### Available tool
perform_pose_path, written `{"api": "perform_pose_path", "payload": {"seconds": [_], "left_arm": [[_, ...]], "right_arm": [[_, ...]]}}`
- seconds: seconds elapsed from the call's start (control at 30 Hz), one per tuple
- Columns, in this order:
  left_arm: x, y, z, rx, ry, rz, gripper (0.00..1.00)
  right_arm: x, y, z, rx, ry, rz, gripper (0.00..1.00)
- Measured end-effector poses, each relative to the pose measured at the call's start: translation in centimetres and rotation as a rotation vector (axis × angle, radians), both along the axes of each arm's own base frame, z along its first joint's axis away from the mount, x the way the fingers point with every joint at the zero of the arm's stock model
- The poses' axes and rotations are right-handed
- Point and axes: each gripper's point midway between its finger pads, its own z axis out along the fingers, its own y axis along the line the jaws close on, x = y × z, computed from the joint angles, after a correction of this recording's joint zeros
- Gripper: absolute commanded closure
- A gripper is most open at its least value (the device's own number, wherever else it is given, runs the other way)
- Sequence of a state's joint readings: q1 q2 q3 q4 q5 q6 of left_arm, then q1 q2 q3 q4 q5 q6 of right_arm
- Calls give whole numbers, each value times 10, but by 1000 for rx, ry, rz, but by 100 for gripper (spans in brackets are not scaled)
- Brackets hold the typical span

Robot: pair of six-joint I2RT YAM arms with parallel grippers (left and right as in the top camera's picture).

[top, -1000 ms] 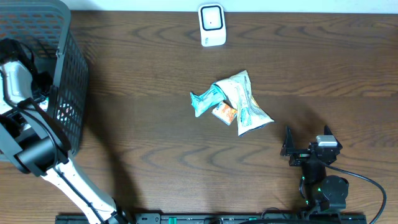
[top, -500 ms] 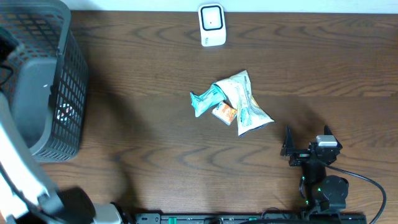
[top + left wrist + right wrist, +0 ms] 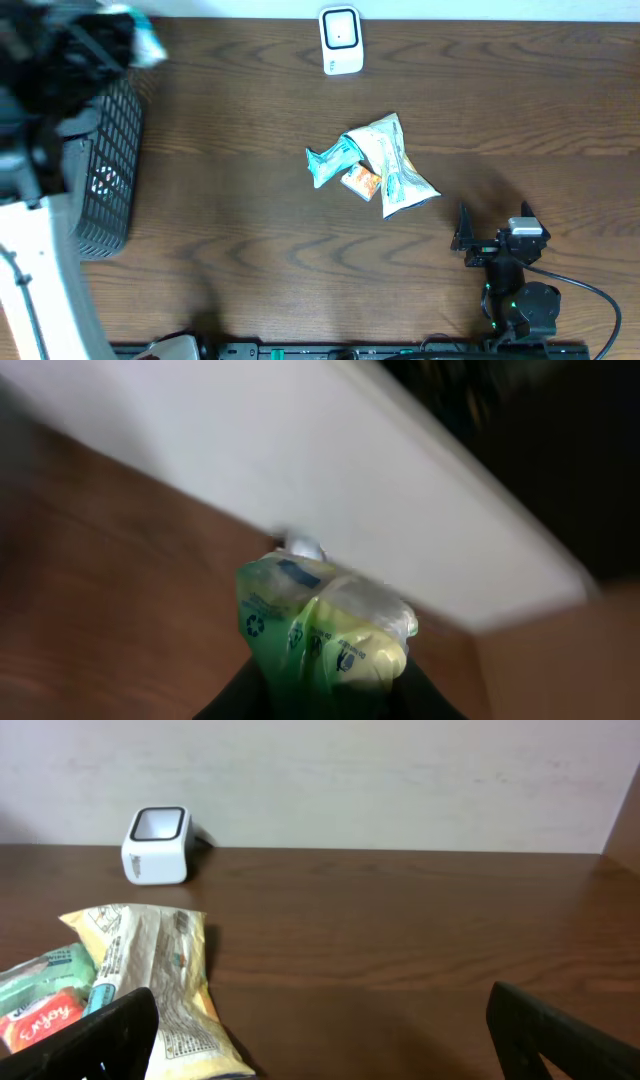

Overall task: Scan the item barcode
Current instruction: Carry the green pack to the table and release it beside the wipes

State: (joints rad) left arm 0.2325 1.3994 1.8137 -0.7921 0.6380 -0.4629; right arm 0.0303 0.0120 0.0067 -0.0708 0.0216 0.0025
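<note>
The left end effector gripped a green packet, held aloft by the basket at the far left of the surface. A good scan would mean carrying it to the scanner and turning the barcode to the window; which face bore the code could not be told. The right end effector rested open near the pile, clear of that route.

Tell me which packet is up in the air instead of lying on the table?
The green-and-yellow packet, pinched in the left gripper. The teal packet, orange packet and cream packet lie heaped on the table.
</note>
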Motion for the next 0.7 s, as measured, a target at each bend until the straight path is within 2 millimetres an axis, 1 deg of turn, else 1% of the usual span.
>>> {"api": "perform_pose_path", "payload": {"seconds": [0.07,0.13,0.23,0.33,0.43,0.5,0.57,0.63,0.7], "left_arm": [[6,-35,-18,8,45,-104,81],[10,-59,-35,17,93,-169,81],[20,-97,-70,34,186,-266,81],[31,-130,-105,69,257,-355,81],[38,-156,-141,104,327,-428,81],[42,-167,-167,137,380,-452,80],[47,-174,-193,182,427,-464,80],[52,-175,-221,238,475,-460,80],[56,-176,-239,279,505,-458,76]], "right_arm": [[0,0,0,0,0,0,1],[0,0,0,0,0,0,1],[0,0,0,0,0,0,1],[0,0,0,0,0,0,1],[0,0,0,0,0,0,1],[0,0,0,0,0,0,1],[0,0,0,0,0,0,1],[0,0,0,0,0,0,1],[0,0,0,0,0,0,1]]}}
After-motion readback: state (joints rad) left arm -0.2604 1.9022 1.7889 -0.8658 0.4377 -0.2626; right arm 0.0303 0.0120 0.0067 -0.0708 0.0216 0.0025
